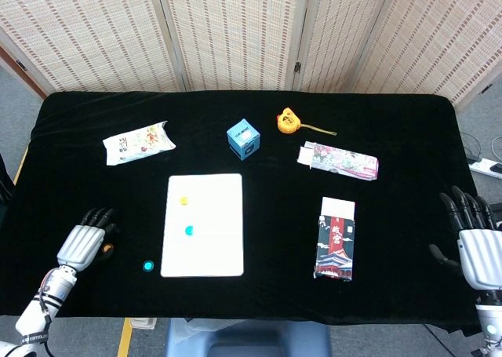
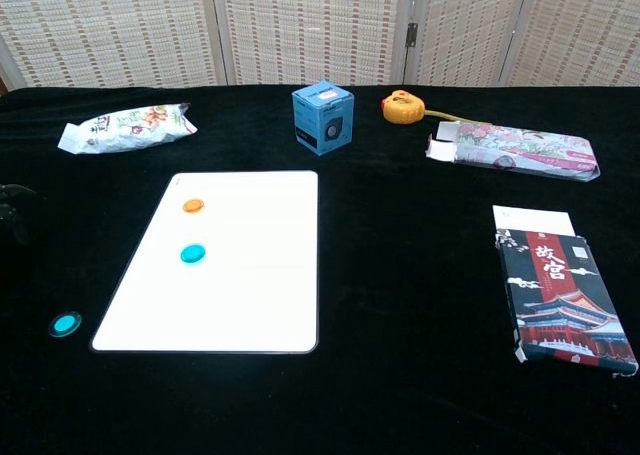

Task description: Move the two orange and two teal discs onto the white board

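Black table (image 1: pixel 259 149): left hand (image 1: pixel 81 244) fingers spread, half hiding orange disc (image 1: pixel 107 249)

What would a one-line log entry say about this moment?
on white board: orange disc, teal disc | off: teal disc, orange disc by left hand | right hand idle

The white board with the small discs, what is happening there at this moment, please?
One orange disc and one teal disc lie on the white board. A second teal disc lies on the black cloth beside the board, and another orange disc shows at the left hand, which is low over it. The right hand is open at the table's edge, holding nothing.
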